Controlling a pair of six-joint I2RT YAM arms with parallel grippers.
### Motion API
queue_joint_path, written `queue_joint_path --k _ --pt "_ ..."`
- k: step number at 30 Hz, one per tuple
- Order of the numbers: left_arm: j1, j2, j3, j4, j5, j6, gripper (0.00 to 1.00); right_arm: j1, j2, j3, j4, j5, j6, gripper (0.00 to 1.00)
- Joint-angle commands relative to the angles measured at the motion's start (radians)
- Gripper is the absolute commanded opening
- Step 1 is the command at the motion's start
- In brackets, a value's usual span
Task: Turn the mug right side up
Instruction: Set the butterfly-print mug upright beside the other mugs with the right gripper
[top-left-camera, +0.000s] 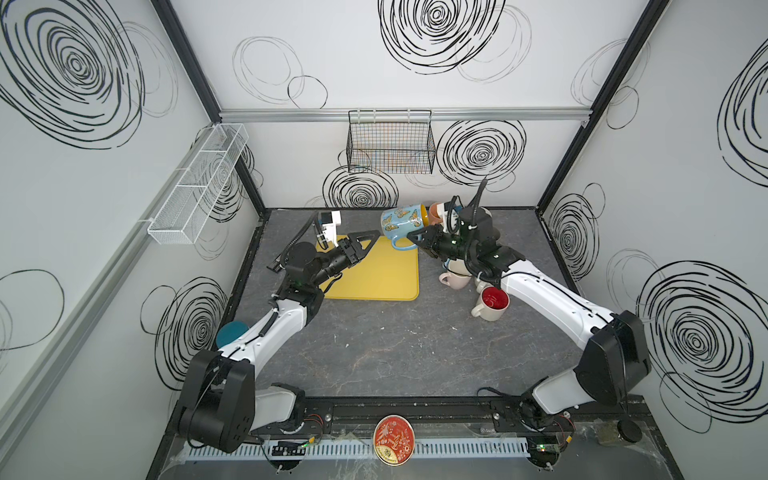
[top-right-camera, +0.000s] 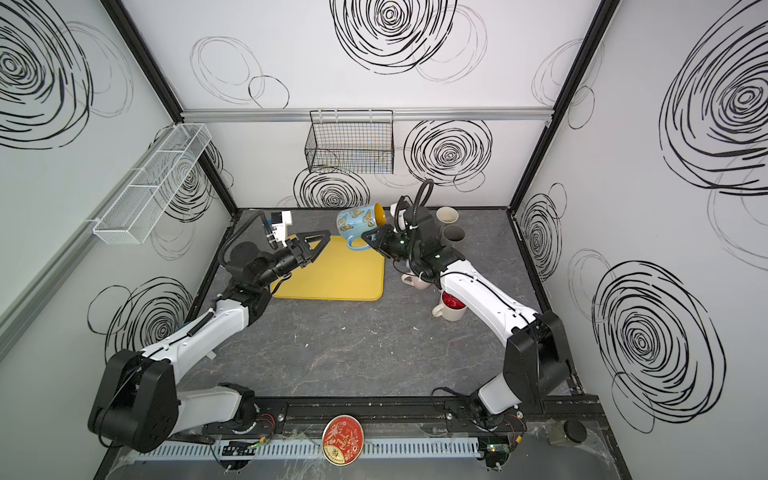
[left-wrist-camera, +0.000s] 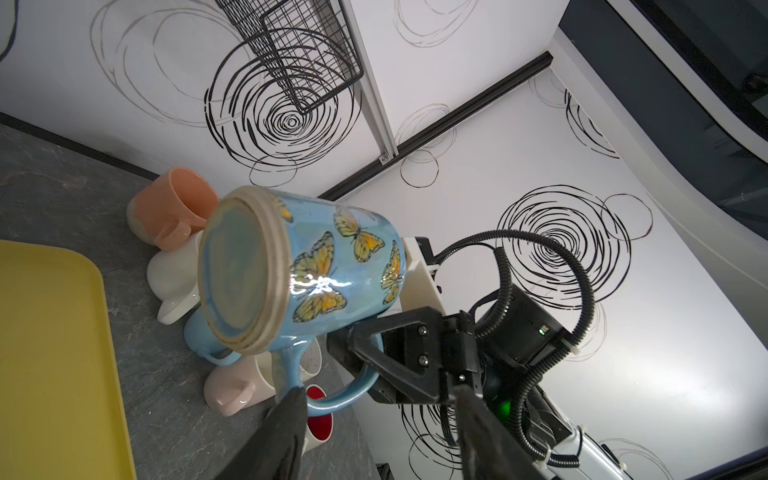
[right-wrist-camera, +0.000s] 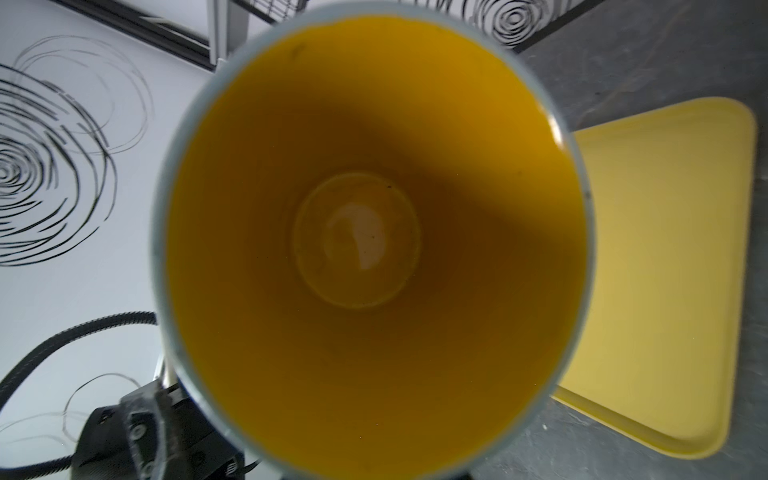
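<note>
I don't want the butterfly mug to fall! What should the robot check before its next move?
1. Right hand shut on the butterfly mug by its handle: ok.
2. Left hand open: ok.
3. Left hand clear of the mug: cannot tell; one fingertip is very near the bottom end.
4. Mug right side up: not ok; it hangs sideways in the air, mouth toward the right arm.
5. Mug empty inside: ok.
6. Yellow tray has bare room for setting it down: ok.
</note>
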Motion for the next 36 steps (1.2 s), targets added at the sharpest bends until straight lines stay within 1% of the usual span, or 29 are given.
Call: queue_joint_path --k 1,7,10,13,17,21,23,27,29,32,36 --pt "-0.003 0.000 0.004 0.081 0.035 0.005 0.60 0.003 -0.105 -0.029 -0.013 0.114 -0.050 0.00" --pt "-0.004 0.002 -0.039 0.094 0.036 -0.006 0.60 0.024 -0.210 -0.136 -0.179 0.249 -0.102 0.00" --pt "-0.004 0.012 -0.053 0.124 0.033 -0.026 0.60 0.062 -0.254 -0.183 -0.273 0.345 -0.118 0.00" --pt "-0.004 0.027 -0.058 0.156 0.030 -0.048 0.60 0.111 -0.295 -0.234 -0.332 0.429 -0.128 0.00" --pt "-0.006 0.043 -0.056 0.168 0.030 -0.057 0.60 0.193 -0.310 -0.266 -0.418 0.528 -0.133 0.00" --pt "-0.011 0.053 -0.064 0.175 0.026 -0.057 0.60 0.272 -0.289 -0.265 -0.493 0.591 -0.101 0.00" --pt "-0.016 0.053 -0.073 0.179 0.019 -0.059 0.60 0.291 -0.278 -0.256 -0.529 0.623 -0.083 0.00" --pt "-0.027 0.050 -0.093 0.188 0.002 -0.060 0.60 0.298 -0.256 -0.240 -0.617 0.680 -0.034 0.00" --pt "-0.031 0.050 -0.100 0.192 0.000 -0.060 0.60 0.298 -0.245 -0.234 -0.685 0.717 0.021 0.00" --pt "-0.032 0.045 -0.112 0.197 -0.002 -0.063 0.60 0.298 -0.226 -0.237 -0.745 0.754 0.065 0.00" --pt "-0.032 0.026 -0.128 0.192 -0.016 -0.062 0.60 0.287 -0.203 -0.238 -0.767 0.791 0.082 0.00"
